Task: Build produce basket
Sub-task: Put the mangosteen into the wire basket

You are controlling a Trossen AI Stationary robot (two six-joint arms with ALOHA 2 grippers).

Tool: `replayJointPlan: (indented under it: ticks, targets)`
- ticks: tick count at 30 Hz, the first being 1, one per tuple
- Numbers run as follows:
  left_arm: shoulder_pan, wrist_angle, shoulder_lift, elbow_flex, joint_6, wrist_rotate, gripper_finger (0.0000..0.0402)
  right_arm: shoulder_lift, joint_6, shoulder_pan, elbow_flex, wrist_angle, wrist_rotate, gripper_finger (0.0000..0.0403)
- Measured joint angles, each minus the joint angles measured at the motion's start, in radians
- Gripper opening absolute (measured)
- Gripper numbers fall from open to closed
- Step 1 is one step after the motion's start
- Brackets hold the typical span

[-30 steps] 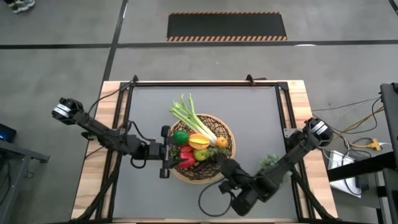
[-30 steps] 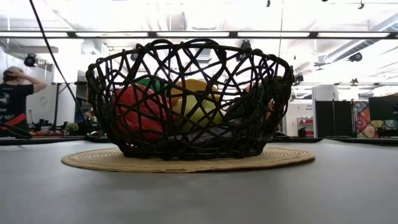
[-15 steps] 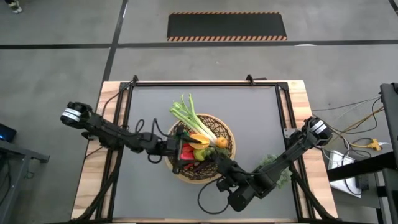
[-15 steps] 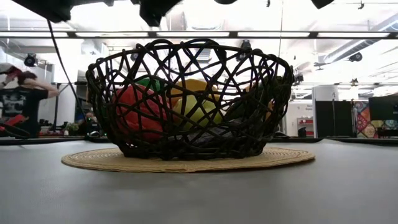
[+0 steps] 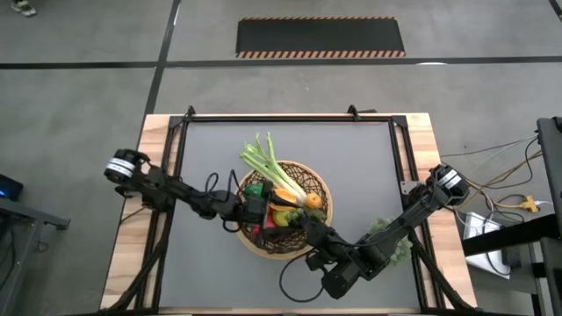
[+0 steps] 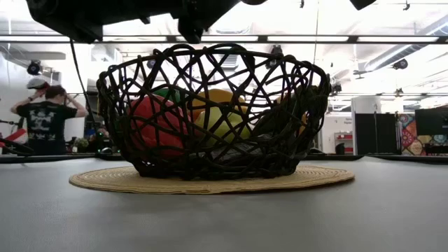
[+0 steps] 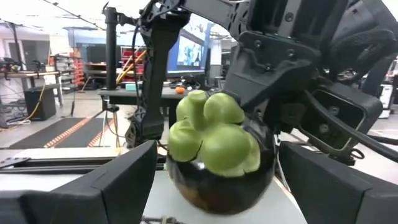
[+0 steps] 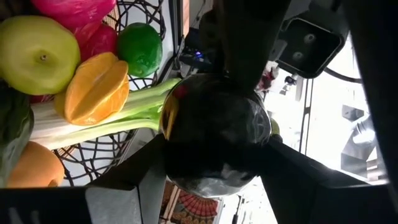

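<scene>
The wicker basket stands mid-table on a tan mat, holding produce: a leek sticking out over its far rim, a lime, a lemon and red peppers. My right gripper is shut on a dark round eggplant with a green cap, held over the basket's near side. My left gripper is open over the basket's left part. Its fingers stand on either side of the eggplant, close to it but apart. My right gripper pinches the eggplant's dark round body between its two fingers, which come roughly level from the table's near right. The eggplant is lifted clear above the produce in the basket, its green cap turned toward the left gripper.
A green leafy piece lies on the table's right part beside the right arm. Bare grey table lies left of, beyond and in front of the basket. A person stands in the room behind, at the left of the low view.
My left gripper has gone toward the table's right and down, from beside the basket's left rim to over the basket, up to the eggplant. In the low view it has come into the picture's top.
</scene>
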Motion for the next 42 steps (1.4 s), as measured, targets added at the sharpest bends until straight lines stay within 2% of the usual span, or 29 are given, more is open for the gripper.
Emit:
replayJointPlan:
  ticks: [4,12,15,24,29,35,42]
  targets:
    - [0.0,0.008,0.028,0.029,0.002,0.006,0.0308,0.0,0.001,0.0,0.0,-0.002,-0.007,0.0205]
    - [-0.006,0.003,0.033,0.029,-0.006,0.001,0.024,-0.001,0.039,-0.014,0.0,-0.005,-0.026,0.0206]
    - [-0.006,0.004,0.033,0.028,-0.012,-0.006,0.0226,-0.001,0.065,-0.027,0.0,-0.009,-0.026,0.0212]
    - [-0.006,0.003,0.032,0.023,0.009,-0.013,0.0222,-0.002,0.186,-0.025,0.0,0.003,-0.031,0.0298]
    - [-0.006,0.0,0.029,0.006,0.008,-0.044,0.0221,-0.008,0.25,-0.009,0.0,-0.011,-0.03,0.033]
    - [-0.009,-0.084,0.022,-0.001,-0.006,-0.169,0.022,-0.041,0.431,0.003,0.0,-0.107,-0.043,0.0334]
    - [-0.015,-0.279,-0.023,-0.001,-0.09,-0.217,0.022,-0.076,0.726,0.003,0.0,-0.281,-0.079,0.0333]
